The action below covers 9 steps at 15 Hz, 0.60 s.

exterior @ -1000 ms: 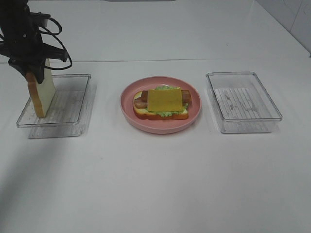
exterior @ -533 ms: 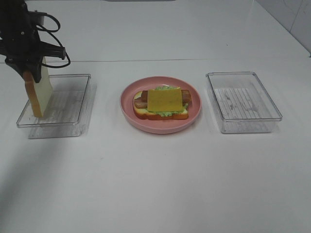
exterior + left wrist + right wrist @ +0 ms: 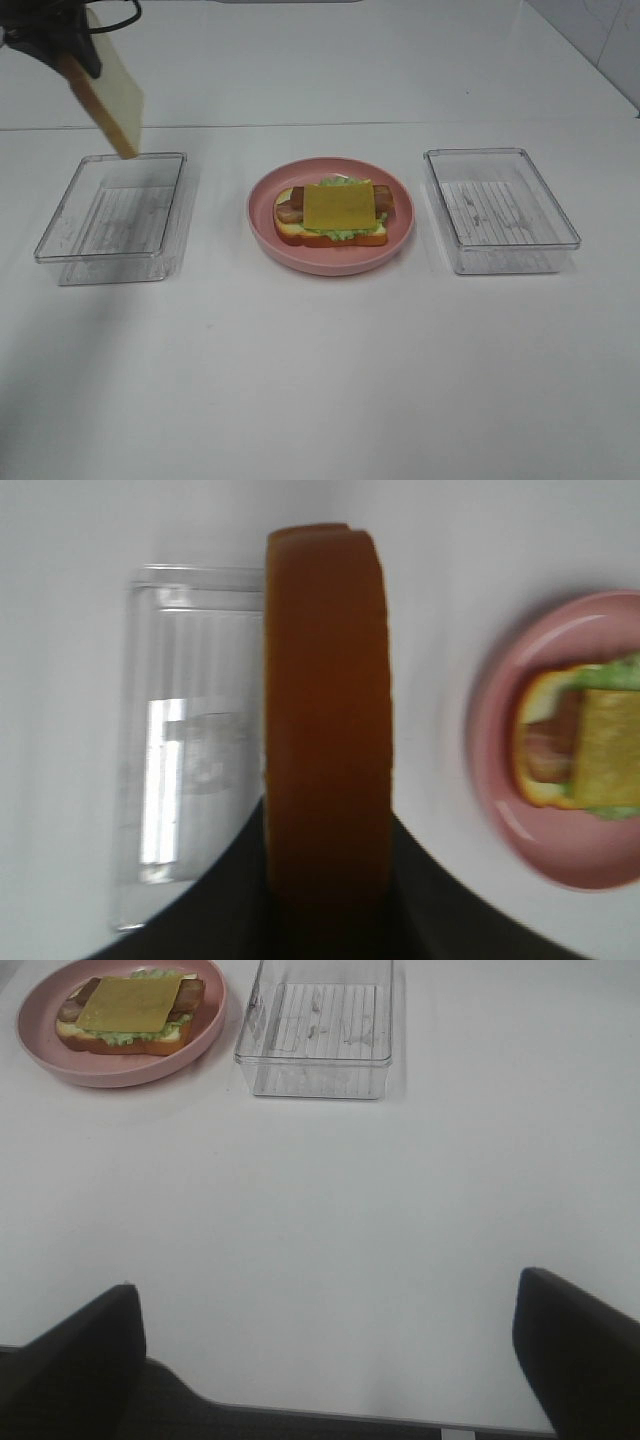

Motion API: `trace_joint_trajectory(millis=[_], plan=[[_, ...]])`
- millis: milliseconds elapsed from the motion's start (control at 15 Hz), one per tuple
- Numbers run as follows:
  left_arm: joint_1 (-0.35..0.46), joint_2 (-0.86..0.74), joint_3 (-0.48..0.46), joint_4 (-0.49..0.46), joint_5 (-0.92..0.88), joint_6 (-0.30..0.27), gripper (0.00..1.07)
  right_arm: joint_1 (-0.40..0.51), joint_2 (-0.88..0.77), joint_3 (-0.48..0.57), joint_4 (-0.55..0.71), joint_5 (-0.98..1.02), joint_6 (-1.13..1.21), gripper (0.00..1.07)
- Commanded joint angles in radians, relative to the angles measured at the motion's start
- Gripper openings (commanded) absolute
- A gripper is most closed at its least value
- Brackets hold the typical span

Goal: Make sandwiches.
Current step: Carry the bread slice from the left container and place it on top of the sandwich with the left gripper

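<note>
The left gripper [image 3: 72, 52] is seen at the upper left corner of the exterior high view, raised well above the table [image 3: 320, 380]; most of the arm is cut off by the frame. A bread slice [image 3: 112, 92] is clamped by its upper end between the closed jaws. The slice is tilted — its long axis runs from the gripper down and toward the middle of the table, with the pale face turned toward the plate side and the brown crust along the outer edge. Its lower corner is held in the air above the far rim of the left clear tray [image 3: 112, 220], apart from it.

In the left wrist view the crust edge of the slice is shown end-on, between tray and pink plate [image 3: 262, 225].

On the plate the open sandwich [image 3: 333, 212] is laid flat — cheese square [image 3: 344, 205] on top, brown meat and lettuce beneath, its long axis across the table.

The right gripper [image 3: 330, 1360] is held well above bare table, jaws spread wide, nothing between them. The right clear tray [image 3: 500, 208] is left beyond it.
</note>
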Motion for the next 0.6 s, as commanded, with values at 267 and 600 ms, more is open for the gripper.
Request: trace_joint_trajectory(millis=[267, 600], plan=[[-0.138, 0.053, 0.002, -0.384, -0.251, 0.126, 0.00, -0.002, -0.029, 0.002, -0.005, -0.007, -0.008, 0.96], [-0.288, 0.198, 0.002, -0.545, -0.391, 0.180, 0.00, -0.002, -0.029, 0.002, -0.005, -0.007, -0.008, 0.96]])
